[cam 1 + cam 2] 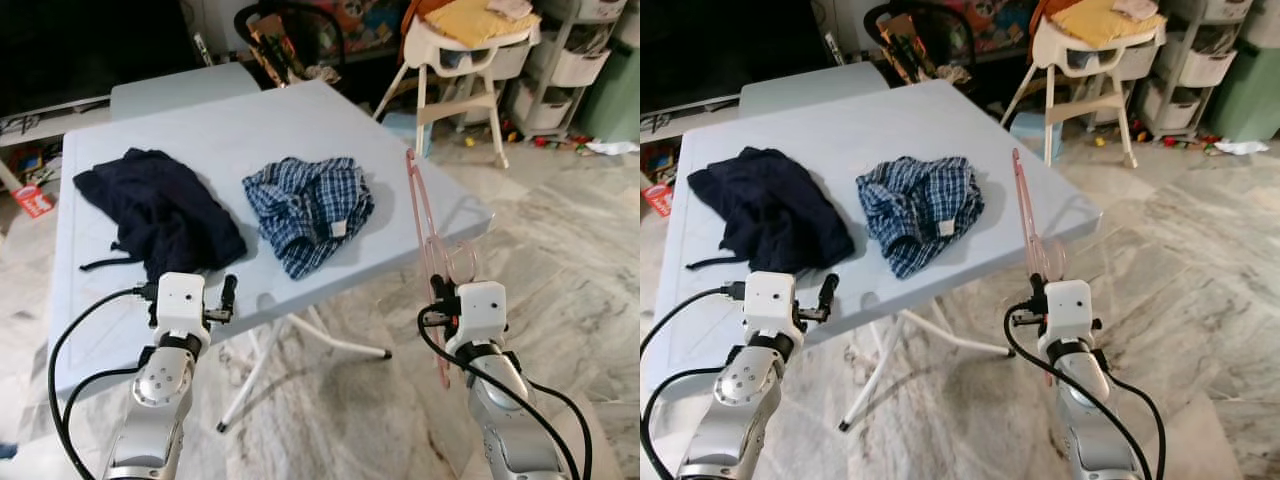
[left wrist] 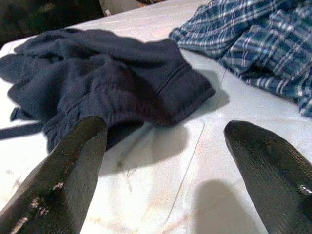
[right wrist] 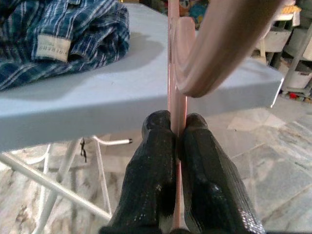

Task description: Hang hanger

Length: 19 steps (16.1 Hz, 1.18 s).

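The pink hanger point(image 1: 425, 225) stands edge-on at the lower right of the frame, pinched between the fingers of the right gripper point(image 3: 178, 131) just off the table point(image 1: 200, 130) corner. The left gripper point(image 2: 165, 161), spread wide, hovers at lower left before the dark garment point(image 1: 160, 210), with the plaid shirt point(image 1: 310, 205) at centre. The hanger seems in carry; no rail is visible, so the next move calls for finding one.

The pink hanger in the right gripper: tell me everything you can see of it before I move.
The pink hanger looks like thin, pale, translucent plastic. It stands nearly upright and edge-on to the head camera, just off the near right corner of the table, its top above the tabletop. A curved part, seemingly the hook, loops just above the right gripper, whose two black fingers are clamped on a narrow bar of it. One end reaches below the gripper. It appears clear of the table.
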Tool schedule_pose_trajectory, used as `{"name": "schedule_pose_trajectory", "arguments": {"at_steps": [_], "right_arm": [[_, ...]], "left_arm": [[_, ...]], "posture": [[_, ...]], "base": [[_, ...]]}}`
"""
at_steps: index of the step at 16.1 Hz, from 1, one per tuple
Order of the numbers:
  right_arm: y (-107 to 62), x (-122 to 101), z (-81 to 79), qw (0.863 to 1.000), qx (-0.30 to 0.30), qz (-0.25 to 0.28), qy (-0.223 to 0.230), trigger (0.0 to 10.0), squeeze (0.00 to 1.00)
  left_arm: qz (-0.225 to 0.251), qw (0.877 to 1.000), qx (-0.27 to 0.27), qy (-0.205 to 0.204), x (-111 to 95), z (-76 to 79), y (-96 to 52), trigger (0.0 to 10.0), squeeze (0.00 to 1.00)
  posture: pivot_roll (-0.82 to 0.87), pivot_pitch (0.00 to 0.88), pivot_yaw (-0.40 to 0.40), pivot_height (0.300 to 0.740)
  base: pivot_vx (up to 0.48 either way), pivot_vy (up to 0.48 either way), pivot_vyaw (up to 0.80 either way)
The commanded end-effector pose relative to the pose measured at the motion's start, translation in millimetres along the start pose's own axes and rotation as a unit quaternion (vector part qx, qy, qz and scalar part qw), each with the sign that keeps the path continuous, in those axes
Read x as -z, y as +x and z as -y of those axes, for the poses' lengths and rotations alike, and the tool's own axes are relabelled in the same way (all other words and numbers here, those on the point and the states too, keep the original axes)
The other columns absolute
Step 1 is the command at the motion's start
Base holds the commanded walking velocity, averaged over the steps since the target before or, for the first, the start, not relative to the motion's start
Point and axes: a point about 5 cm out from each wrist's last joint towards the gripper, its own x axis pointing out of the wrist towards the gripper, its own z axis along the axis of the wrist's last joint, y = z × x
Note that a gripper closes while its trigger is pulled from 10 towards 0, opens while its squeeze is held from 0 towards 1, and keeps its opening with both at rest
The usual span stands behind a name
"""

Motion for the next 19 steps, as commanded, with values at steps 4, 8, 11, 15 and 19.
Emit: {"name": "schedule_pose_trajectory", "arguments": {"at_steps": [4, 8, 11, 15, 19], "right_arm": [[1.3, -4.7, -0.5, 1.000, 0.006, 0.008, 0.006, 10.0, 0.00], [1.5, -4.6, -0.5, 1.000, 0.005, 0.006, 0.005, 10.0, 0.00], [1.8, -5.2, -0.5, 1.000, 0.006, 0.006, 0.004, 10.0, 0.00], [2.8, -5.8, -0.3, 1.000, 0.007, 0.005, 0.004, 10.0, 0.00], [4.1, -6.1, -0.7, 1.000, 0.007, 0.001, 0.009, 10.0, 0.00]], "left_arm": [[-0.007, 1.000, -0.001, 0.003, 0.0, -4.5, 0.7, 10.0, 0.00], [-0.008, 1.000, 0.001, 0.003, 0.1, -3.2, 0.5, 10.0, 0.00], [-0.009, 1.000, 0.004, 0.002, 0.5, -2.5, 1.8, 10.0, 0.00], [-0.003, 1.000, 0.013, -0.015, -1.9, -2.4, 6.0, 10.0, 0.00], [-0.004, 0.998, 0.039, -0.040, -2.6, 1.0, 9.9, 10.0, 0.00]], "posture": [[-0.11, 0.000, 0.102, 0.740], [-0.11, 0.000, 0.098, 0.740], [-0.12, 0.000, 0.098, 0.740], [-0.12, 0.000, 0.100, 0.740], [-0.12, 0.000, 0.100, 0.740]], "base": [[-0.291, 0.000, 0.00], [-0.311, 0.000, 0.00], [-0.287, 0.000, 0.00], [-0.067, 0.000, 0.00], [0.000, 0.000, -0.56]]}}
